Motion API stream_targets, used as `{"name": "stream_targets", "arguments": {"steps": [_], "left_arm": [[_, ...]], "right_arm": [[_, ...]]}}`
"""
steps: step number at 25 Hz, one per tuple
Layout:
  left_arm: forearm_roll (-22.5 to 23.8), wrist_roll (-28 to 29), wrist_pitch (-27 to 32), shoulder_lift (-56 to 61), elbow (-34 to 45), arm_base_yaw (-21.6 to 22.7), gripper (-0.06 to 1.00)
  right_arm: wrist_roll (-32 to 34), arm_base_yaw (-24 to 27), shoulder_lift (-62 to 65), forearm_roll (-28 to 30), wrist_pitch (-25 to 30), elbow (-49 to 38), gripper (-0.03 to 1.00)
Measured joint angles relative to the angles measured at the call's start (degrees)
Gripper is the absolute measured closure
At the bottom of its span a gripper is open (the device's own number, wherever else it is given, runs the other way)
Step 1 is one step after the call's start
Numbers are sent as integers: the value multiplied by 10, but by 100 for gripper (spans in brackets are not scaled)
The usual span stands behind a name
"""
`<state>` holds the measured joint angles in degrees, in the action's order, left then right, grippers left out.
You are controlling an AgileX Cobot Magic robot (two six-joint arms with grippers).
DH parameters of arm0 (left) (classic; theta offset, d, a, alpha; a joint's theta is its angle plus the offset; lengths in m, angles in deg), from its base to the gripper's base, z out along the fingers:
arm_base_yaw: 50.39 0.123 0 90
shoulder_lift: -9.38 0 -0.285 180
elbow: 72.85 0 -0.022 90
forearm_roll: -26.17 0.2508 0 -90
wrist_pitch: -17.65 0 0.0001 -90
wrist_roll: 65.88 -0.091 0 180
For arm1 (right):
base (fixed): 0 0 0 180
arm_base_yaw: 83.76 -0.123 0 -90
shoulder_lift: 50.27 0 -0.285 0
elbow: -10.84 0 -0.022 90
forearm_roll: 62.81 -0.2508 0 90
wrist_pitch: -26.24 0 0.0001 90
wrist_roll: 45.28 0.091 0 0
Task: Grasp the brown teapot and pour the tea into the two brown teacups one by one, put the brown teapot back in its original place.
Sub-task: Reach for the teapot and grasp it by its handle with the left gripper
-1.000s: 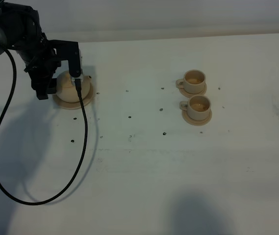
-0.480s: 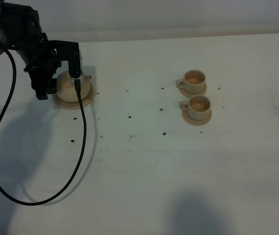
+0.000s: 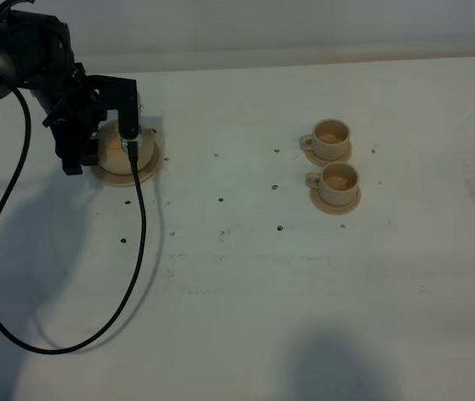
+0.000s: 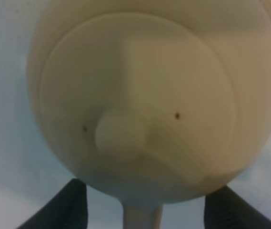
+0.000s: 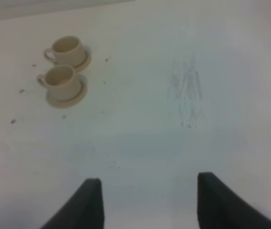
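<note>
– Exterior high first: where's the pot?
– Your round tan ceramic teapot [image 3: 113, 152] sits on the wide flat tan saucer [image 3: 150, 164], well apart from the two small tan ceramic teacups [image 3: 331, 138], both showing tea. The left gripper [image 3: 102, 152] hangs over it.
– Left wrist?
– Its fingers [image 4: 66, 210] stand wide either side of the loop handle [image 4: 142, 217], gripping nothing. Lift straight up so you don't nudge it.
– Right wrist?
– The right gripper [image 5: 149, 200] gapes, holding nothing.

Lab test bench; bare white table [image 3: 245, 317], black cabled robot arm [image 3: 32, 50].
</note>
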<state>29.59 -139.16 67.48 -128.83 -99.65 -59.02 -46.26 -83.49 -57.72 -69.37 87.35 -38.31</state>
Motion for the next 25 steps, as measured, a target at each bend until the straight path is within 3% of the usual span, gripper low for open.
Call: {"name": "stream_targets", "arguments": {"steps": [25], "left_arm": [[-3,-2,15,0,0,4,54]], "right_arm": [[0,0,0,0,0,0,50]]}}
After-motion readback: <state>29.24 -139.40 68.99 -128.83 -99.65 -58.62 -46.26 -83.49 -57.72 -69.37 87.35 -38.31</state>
